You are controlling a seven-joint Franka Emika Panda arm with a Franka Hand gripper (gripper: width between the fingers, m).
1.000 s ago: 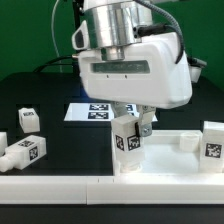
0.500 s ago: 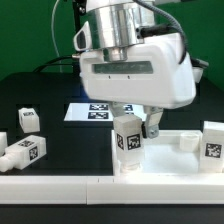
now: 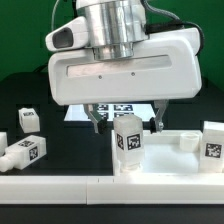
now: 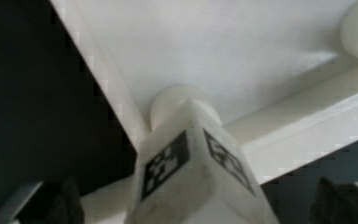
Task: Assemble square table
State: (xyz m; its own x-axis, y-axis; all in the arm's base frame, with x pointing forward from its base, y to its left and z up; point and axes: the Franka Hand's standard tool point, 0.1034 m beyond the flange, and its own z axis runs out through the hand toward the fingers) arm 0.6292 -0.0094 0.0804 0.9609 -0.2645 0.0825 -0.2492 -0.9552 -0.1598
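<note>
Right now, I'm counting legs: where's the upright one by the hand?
The leg stands upright on the square panel's corner toward the exterior view's left, near picture centre, under the open hand.

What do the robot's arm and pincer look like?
The pincer has a wide, boxy white housing with rounded edges and a broad silvery strip across its front. Its two fingers are silvery with dark tips. Above it sits a ribbed silver cylinder. No markings show.
</note>
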